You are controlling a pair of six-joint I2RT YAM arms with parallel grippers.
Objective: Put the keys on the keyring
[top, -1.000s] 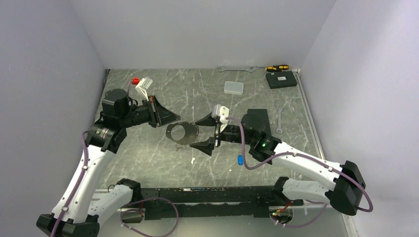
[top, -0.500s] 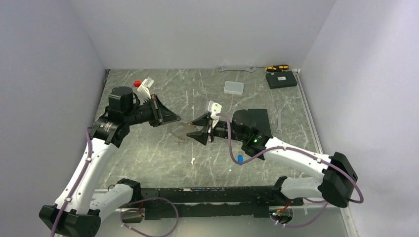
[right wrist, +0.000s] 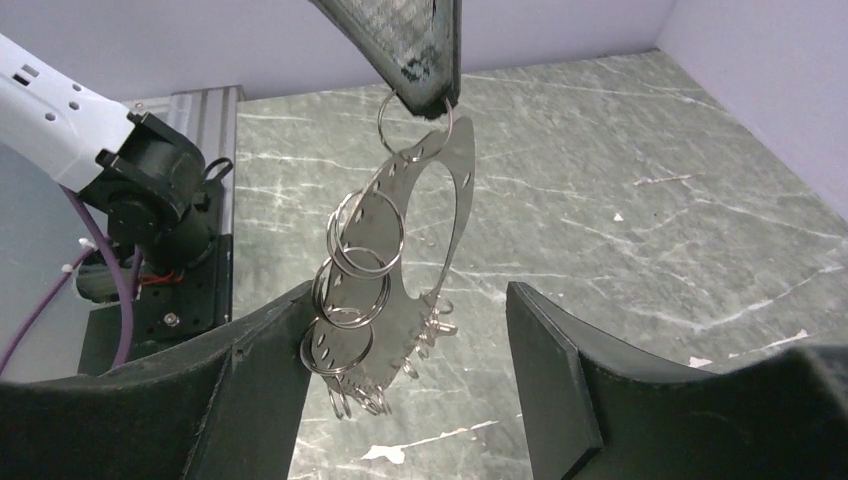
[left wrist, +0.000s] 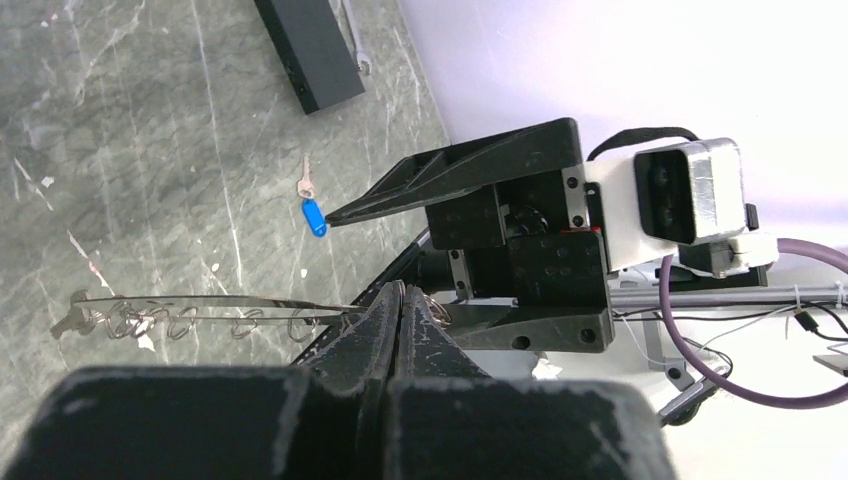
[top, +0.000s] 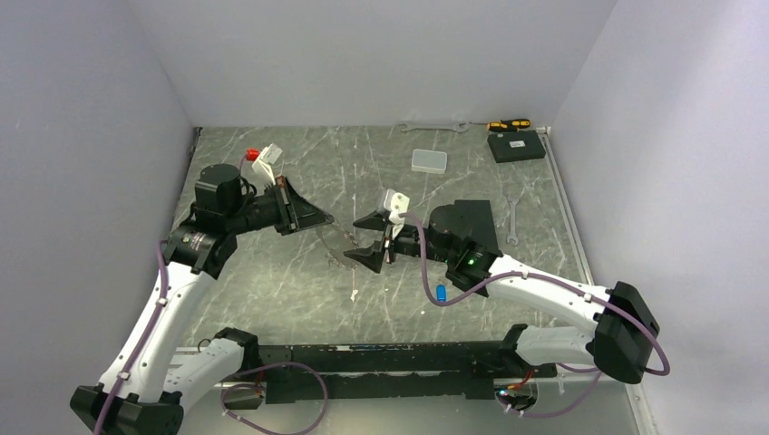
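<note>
The keyring (right wrist: pixel 455 212), a flat shiny oval plate with several split rings, hangs in the air from one small ring. My left gripper (top: pixel 326 220) is shut on that ring; its dark finger (right wrist: pixel 410 40) shows at the top of the right wrist view. The keyring appears edge-on in the left wrist view (left wrist: pixel 200 300) and faint in the top view (top: pixel 343 237). My right gripper (right wrist: pixel 408 290) is open, a jaw on each side of the keyring's lower part, the left jaw close against the rings. The blue-tagged key (top: pixel 441 293) lies on the table; the left wrist view shows it (left wrist: pixel 315 216).
A clear box (top: pixel 429 161), a black box (top: pixel 516 146), a yellow-black screwdriver (top: pixel 508 124) and a wrench (top: pixel 435 127) lie at the back. Another wrench (top: pixel 513 225) lies by the right wall.
The keyring already hung from my left gripper; now it looks fainter from above. My right gripper has moved left, bringing its open jaws around it.
</note>
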